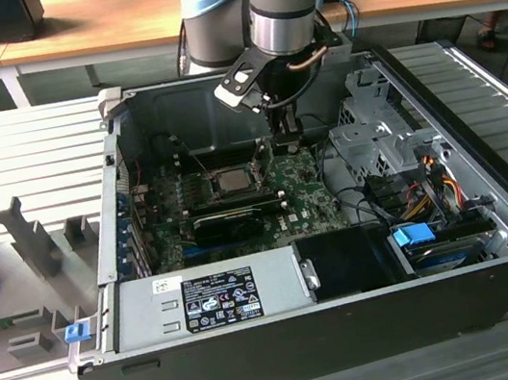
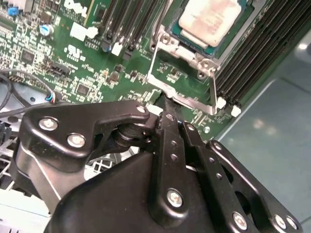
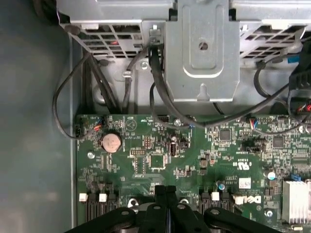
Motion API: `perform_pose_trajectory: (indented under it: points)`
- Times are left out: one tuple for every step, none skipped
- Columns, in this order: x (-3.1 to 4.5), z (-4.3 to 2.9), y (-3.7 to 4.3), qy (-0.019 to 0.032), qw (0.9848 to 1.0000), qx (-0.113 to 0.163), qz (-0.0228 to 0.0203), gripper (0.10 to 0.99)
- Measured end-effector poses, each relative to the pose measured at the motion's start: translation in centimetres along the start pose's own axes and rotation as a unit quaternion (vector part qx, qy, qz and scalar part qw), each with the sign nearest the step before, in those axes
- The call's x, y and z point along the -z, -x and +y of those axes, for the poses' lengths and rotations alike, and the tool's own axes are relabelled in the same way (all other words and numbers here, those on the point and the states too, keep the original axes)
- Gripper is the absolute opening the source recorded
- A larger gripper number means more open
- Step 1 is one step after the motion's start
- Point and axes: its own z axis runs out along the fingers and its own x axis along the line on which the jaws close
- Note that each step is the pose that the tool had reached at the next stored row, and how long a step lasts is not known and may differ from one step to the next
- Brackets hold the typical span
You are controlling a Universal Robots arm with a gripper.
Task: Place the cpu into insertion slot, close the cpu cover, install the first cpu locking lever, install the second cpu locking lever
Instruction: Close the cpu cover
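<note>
My two fingers (image 2: 171,138) are pressed tight together with nothing between them. My gripper (image 2: 166,104) hangs low inside the open computer case (image 1: 264,364), over the green board (image 3: 160,160). Right at my fingertips is the cpu cover (image 2: 189,100), a thin silver frame. It stands open, off the chip, and I can see green board through its hole. My tips are right at its near edge, but I cannot tell if they touch it. Just past the cover is the cpu (image 2: 211,19). It lies flat in the insertion slot (image 2: 247,20), shiny side up, in the middle part of the board. Long black slots (image 2: 252,63) run along the board on both sides of it. In the first wrist view a round silver battery (image 3: 111,142) sits near one corner of the board. Black cables (image 3: 63,111) loop past that edge toward a grey metal cage (image 3: 201,48). In the exterior view a grey box (image 1: 204,301) lies along the front edge of the case. The case stands on a grey ribbed table (image 1: 23,151), and far behind it is a wooden desk (image 1: 108,19).
</note>
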Motion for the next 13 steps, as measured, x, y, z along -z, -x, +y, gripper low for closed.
perform_pose_trajectory:
  points:
    - [0.0, -0.03, 0.0, 0.0, 1.0, 0.0, 0.0, 0.106]
    - [0.0, -0.06, 0.0, 0.0, 1.0, 0.0, 0.0, 0.106]
    - [0.0, -0.21, 0.0, 0.0, 1.0, 0.0, 0.0, 0.106]
    - [0.0, -0.46, 0.0, 0.0, 1.0, 0.0, 0.0, 0.106]
    - [0.0, -0.63, 0.0, 0.0, 1.0, 0.0, 0.0, 0.106]
    - [-0.01, -0.87, 0.0, 0.0, 1.0, 0.0, 0.0, 0.106]
    - [-0.01, -1.04, 0.0, 0.0, 1.0, 0.0, 0.0, 0.106]
    - [-0.01, -1.09, 0.0, 0.0, 1.0, 0.0, 0.0, 0.106]
    - [-0.01, -1.12, 0.0, 0.0, 1.0, 0.0, -0.0001, 0.106]
    - [-0.01, -1.16, 0.0, 0.0, 1.0, 0.0, 0.0, 0.106]
    - [-0.01, -1.18, 0.0, 0.0, 1.0, 0.0, 0.0, 0.106]
    - [-0.01, -1.19, 0.0, 0.0, 1.0, 0.0, 0.0, 0.106]
    - [-0.01, -1.25, 0.01, 0.0, 1.0, 0.0, 0.0, 0.106]
